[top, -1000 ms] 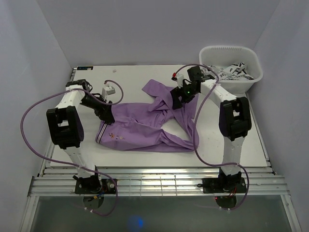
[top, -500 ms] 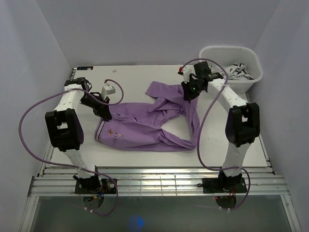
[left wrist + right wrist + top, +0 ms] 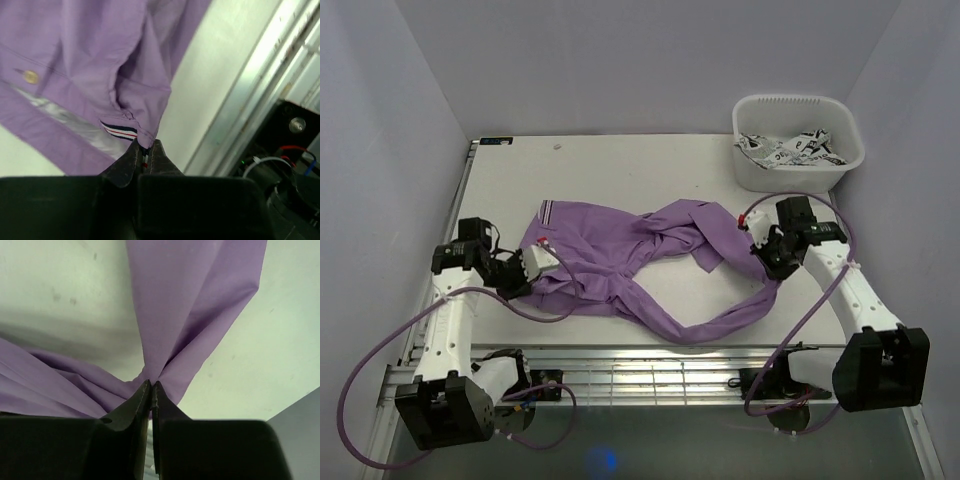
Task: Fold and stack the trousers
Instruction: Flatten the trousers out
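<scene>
Lilac trousers rumpled across the middle of the white table, left pincer clamped tight on the striped waistband corner at near left, right pincer pinched closed on a leg fold at right, white tub at far right

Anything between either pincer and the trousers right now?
Nothing visible. The left pincer is shut on the trousers at the striped waistband edge, and the right pincer is shut on a fold of a leg. The bin sits at the far right corner, apart from them.
</scene>
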Controlling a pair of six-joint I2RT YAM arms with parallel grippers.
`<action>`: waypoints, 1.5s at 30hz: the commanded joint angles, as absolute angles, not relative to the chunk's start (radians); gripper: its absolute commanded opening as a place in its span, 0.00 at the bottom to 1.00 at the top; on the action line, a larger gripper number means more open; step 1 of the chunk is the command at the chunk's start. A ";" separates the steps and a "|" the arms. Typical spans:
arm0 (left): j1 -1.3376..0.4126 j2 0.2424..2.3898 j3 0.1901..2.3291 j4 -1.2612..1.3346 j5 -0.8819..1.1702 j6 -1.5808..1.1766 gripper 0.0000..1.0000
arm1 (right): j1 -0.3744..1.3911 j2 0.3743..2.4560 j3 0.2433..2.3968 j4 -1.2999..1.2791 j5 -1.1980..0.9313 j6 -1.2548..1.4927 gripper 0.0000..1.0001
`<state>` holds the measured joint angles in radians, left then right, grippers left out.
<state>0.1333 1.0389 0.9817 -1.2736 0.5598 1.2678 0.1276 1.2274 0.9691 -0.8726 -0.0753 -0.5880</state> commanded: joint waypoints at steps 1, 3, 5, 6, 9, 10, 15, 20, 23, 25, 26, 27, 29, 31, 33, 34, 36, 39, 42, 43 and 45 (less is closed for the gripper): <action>0.137 1.005 0.841 -1.275 0.397 1.347 0.00 | 0.130 1.128 0.867 -0.980 0.032 -0.722 0.08; 0.137 0.999 0.796 -1.252 0.358 1.304 0.11 | 0.127 1.082 0.838 -1.027 0.020 -0.771 0.45; 0.146 1.003 0.808 -1.235 0.360 1.278 0.39 | 0.127 1.059 0.863 -1.042 0.011 -0.790 0.80; 0.165 1.006 0.845 -1.223 0.383 1.267 0.48 | 0.127 1.054 0.920 -1.043 -0.047 -0.796 0.85; 0.199 1.051 0.973 -1.187 0.448 1.195 0.79 | 0.127 1.109 1.046 -1.029 -0.127 -0.782 0.91; 0.207 1.072 1.014 -1.181 0.506 1.142 0.80 | 0.127 1.130 1.131 -1.016 -0.147 -0.755 0.91; 0.238 1.289 1.277 -1.144 0.702 0.944 0.80 | 0.127 1.323 1.308 -0.865 -0.335 -0.625 0.87; 0.238 1.504 1.429 -1.016 0.793 0.695 0.82 | 0.179 1.572 1.492 -0.735 -0.426 -0.477 0.82; 0.238 1.653 1.465 -0.958 0.752 0.625 0.86 | 0.225 1.722 1.583 -0.715 -0.390 -0.457 0.80; 0.238 1.719 1.462 -0.898 0.726 0.562 0.86 | 0.230 1.811 1.615 -0.741 -0.339 -0.465 0.74; 0.238 1.735 1.451 -0.879 0.709 0.546 0.86 | 0.230 1.827 1.599 -0.747 -0.318 -0.466 0.67; 0.236 1.747 1.447 -0.862 0.700 0.519 0.85 | 0.229 1.830 1.573 -0.744 -0.270 -0.491 0.64; 0.232 1.785 1.433 -0.812 0.686 0.489 0.83 | 0.226 1.806 1.491 -0.724 -0.215 -0.518 0.56; 0.224 1.813 1.410 -0.770 0.647 0.457 0.81 | 0.222 1.757 1.352 -0.689 -0.138 -0.561 0.56; 0.204 1.853 1.387 -0.738 0.586 0.437 0.81 | 0.213 1.711 1.219 -0.661 -0.057 -0.586 0.56; 0.196 1.865 1.382 -0.715 0.568 0.427 0.80 | 0.207 1.697 1.175 -0.649 -0.025 -0.616 0.56; 0.178 1.908 1.374 -0.697 0.525 0.416 0.76 | 0.177 1.652 1.097 -0.629 0.070 -0.650 0.49; 0.173 1.954 1.370 -0.667 0.447 0.391 0.58 | 0.083 1.599 0.991 -0.623 0.135 -0.721 0.26; 0.173 1.965 1.341 -0.629 0.390 0.379 0.46 | -0.036 1.536 0.925 -0.638 0.187 -0.813 0.08; 0.173 1.968 1.329 -0.620 0.379 0.377 0.44 | -0.063 1.519 0.916 -0.643 0.190 -0.836 0.08; 0.173 1.970 1.318 -0.612 0.351 0.374 0.40 | -0.133 1.462 0.913 -0.681 0.190 -0.896 0.08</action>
